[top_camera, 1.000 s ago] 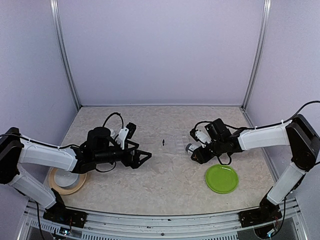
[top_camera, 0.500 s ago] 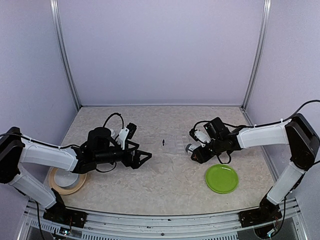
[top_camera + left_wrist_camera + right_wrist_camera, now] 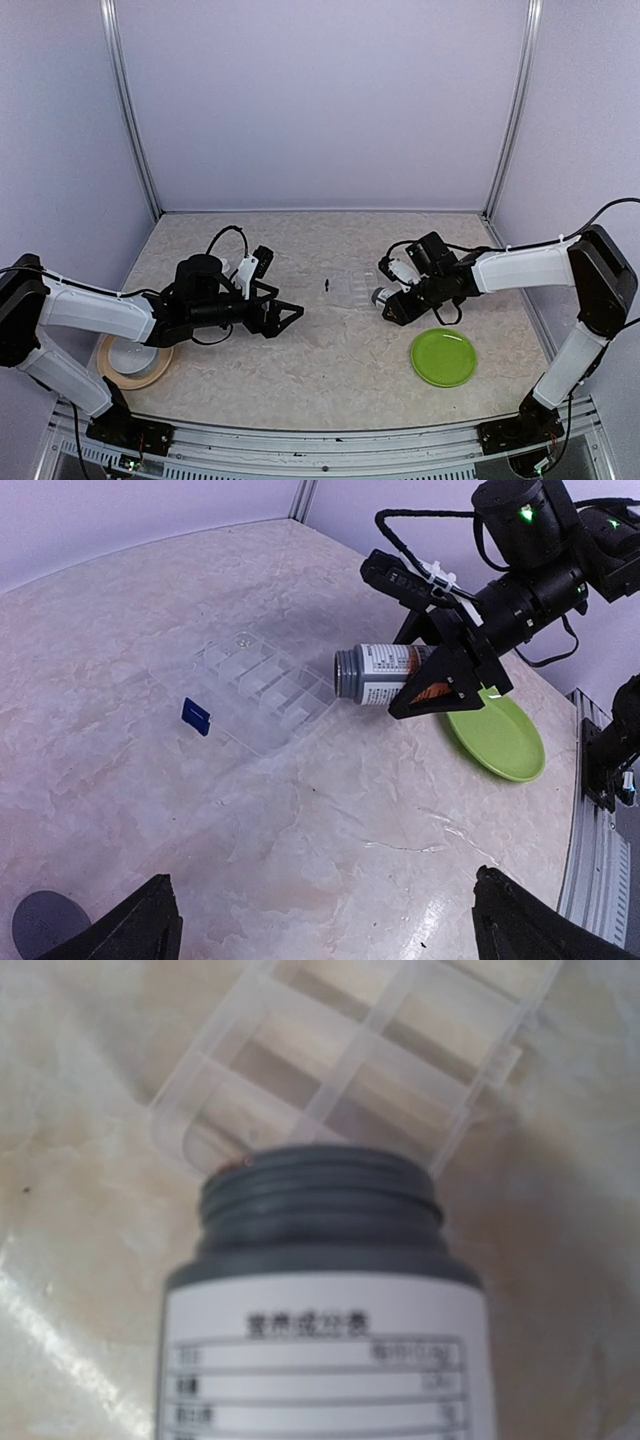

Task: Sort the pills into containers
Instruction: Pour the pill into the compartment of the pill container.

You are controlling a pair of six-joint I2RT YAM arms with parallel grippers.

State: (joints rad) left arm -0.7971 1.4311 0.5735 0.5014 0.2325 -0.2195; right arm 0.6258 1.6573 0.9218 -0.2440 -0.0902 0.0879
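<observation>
Right of the tabletop's (image 3: 330,375) middle, the bottle (image 3: 383,673) is clamped sideways in the right pincer (image 3: 393,306), gray end aimed at the divided box (image 3: 255,685), seemingly for pouring. The left pincer (image 3: 284,318) is held apart.

- The beige marbled tabletop (image 3: 340,360) lies open across the top view's lower centre.
- A clear plastic compartment box (image 3: 255,685) occupies mid-frame, with a small dark blue chip (image 3: 196,716) just left of it.
- The right gripper (image 3: 432,665) grips a tilted gray bottle with white label (image 3: 375,672), blocking the box's right end.
- A flat green plate (image 3: 443,357) fills the lower right.
</observation>
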